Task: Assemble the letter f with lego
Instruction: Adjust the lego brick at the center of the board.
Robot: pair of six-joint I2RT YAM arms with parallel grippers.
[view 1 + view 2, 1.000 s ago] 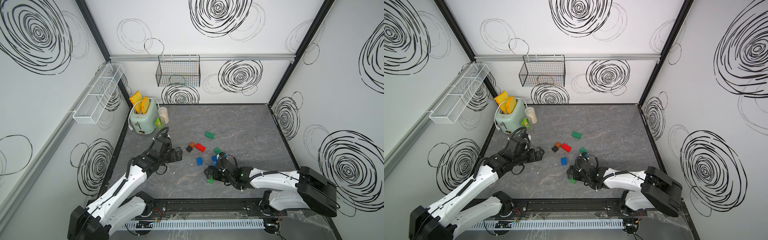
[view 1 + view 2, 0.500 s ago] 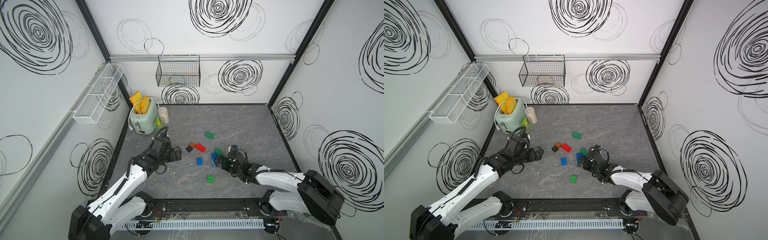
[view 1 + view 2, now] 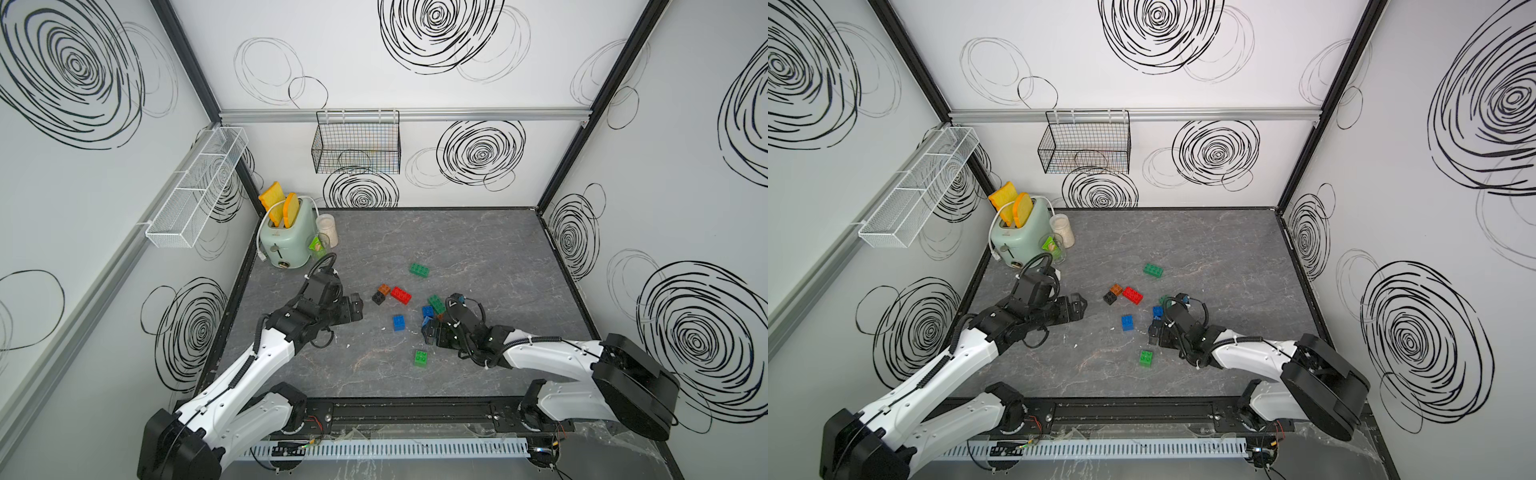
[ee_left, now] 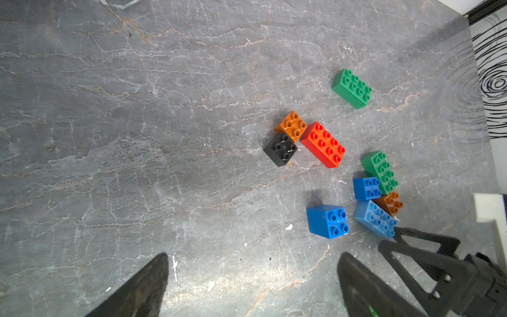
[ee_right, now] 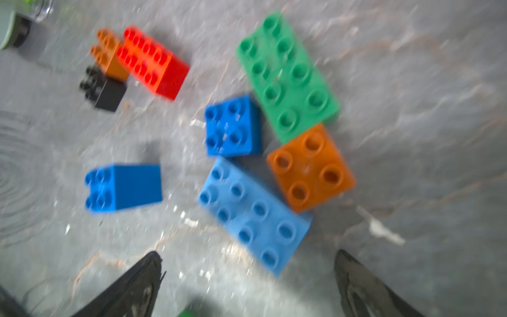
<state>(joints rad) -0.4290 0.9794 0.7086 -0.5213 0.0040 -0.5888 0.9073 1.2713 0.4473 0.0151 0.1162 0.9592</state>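
Grey marbled desk (image 3: 490, 245) is carrying the lego (image 3: 399, 322), scattered mid-desk. We are seeing the right gripper (image 5: 248, 255) sitting low, jaws wide apart, gripping nothing, just beside a light blue oblong brick (image 5: 253, 215) touching an orange square (image 5: 310, 167). A blue square (image 5: 233, 126) and green oblong (image 5: 286, 74) are lying alongside. The left gripper (image 4: 253, 258) is hanging well apart from the bricks, jaws apart, empty. A red oblong (image 4: 323, 144) is touching a black square (image 4: 281, 149). A small green brick (image 3: 420, 358) is lying alone nearer the front.

white swirl-marked walls (image 3: 374, 104) enclose a grey marbled tabletop (image 3: 478, 249).
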